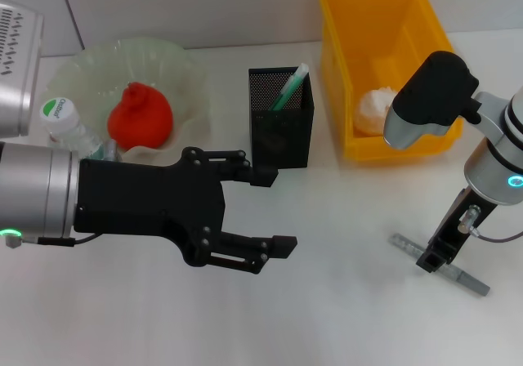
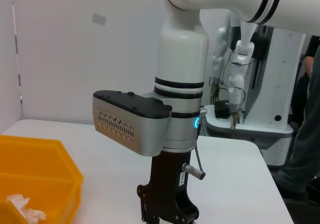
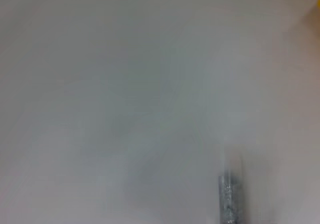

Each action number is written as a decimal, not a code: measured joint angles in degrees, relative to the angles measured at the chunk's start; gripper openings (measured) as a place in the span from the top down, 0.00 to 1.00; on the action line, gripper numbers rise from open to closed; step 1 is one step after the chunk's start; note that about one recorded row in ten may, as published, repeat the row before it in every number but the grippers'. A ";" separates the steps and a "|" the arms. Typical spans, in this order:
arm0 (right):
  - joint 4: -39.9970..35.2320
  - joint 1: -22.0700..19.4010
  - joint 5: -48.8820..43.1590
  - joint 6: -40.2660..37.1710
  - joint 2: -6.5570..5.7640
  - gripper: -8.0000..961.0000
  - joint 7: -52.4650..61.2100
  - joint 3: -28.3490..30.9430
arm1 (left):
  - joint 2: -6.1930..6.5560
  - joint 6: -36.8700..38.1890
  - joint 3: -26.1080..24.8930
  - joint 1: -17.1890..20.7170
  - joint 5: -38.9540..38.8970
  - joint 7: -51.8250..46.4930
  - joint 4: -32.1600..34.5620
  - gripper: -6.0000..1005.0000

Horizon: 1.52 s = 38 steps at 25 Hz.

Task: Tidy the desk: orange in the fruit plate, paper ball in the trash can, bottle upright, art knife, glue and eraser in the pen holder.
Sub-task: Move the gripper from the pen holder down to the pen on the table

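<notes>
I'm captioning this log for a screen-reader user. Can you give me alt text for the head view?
The right gripper is down over a grey art knife on the white desk; the left gripper hovers open at centre. Behind: an orange in a plate, a bottle, a pen holder, a paper ball in a yellow bin.

The orange (image 1: 140, 114) is a red-orange, lying in a pale translucent green fruit plate (image 1: 184, 72), and beside it the bottle (image 1: 67, 125) is clear with a white cap and a green label. The pen holder (image 1: 280, 118) is black mesh with a green-and-white stick in it; the trash can (image 1: 339, 72) is bright yellow and holds a white paper ball (image 1: 374, 110). The art knife (image 1: 470, 280) is grey on the white desk (image 1: 343, 317), and both the left gripper (image 1: 270, 211) and right gripper (image 1: 431, 260) are black on silver-grey arms
</notes>
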 joint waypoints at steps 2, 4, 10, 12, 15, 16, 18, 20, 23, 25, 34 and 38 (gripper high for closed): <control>-0.01 0.00 0.00 0.03 0.00 0.65 0.00 -0.02 | 0.00 0.00 0.00 0.00 0.00 0.00 0.00 0.16; 0.04 0.00 0.00 0.03 -0.01 0.63 0.00 -0.04 | 0.00 0.00 0.00 -0.06 0.00 0.00 0.00 0.16; 0.28 0.06 -0.02 0.09 -0.01 0.63 0.00 -0.09 | 0.00 -0.04 0.00 -0.20 0.00 0.03 0.00 0.16; 0.33 0.08 -0.04 0.14 -0.01 0.64 0.01 -0.13 | 0.00 -0.04 0.00 -0.22 0.00 0.04 0.00 0.16; 0.34 0.15 -0.06 0.14 -0.01 0.64 0.01 -0.15 | 0.00 -0.08 0.00 -0.26 0.00 0.06 0.00 0.16; 0.34 0.15 -0.06 0.14 -0.01 0.64 0.01 -0.17 | 0.00 -0.09 0.00 -0.27 0.00 0.06 0.00 0.16; 0.34 0.16 -0.08 0.14 -0.01 0.64 0.00 -0.21 | 0.00 -0.09 0.00 -0.27 0.00 0.07 0.00 0.16; 0.38 0.21 -0.09 0.14 0.00 0.64 0.00 -0.25 | 0.00 -0.09 0.00 -0.27 0.00 0.08 0.00 0.16; 0.44 0.25 -0.09 0.13 0.00 0.65 0.00 -0.32 | 0.00 -0.09 0.00 -0.27 0.00 0.09 0.00 0.16; 0.49 0.30 -0.10 0.12 0.00 0.65 0.00 -0.32 | 0.00 -0.09 0.00 -0.27 0.00 0.09 0.00 0.16; 0.85 0.52 -0.12 0.16 0.00 0.67 0.01 -0.41 | 0.00 -0.08 0.00 -0.27 0.00 0.17 0.00 0.16; 0.87 0.53 -0.16 0.20 0.00 0.68 0.01 -0.40 | 0.00 -0.09 0.00 -0.26 0.00 0.21 -0.04 0.16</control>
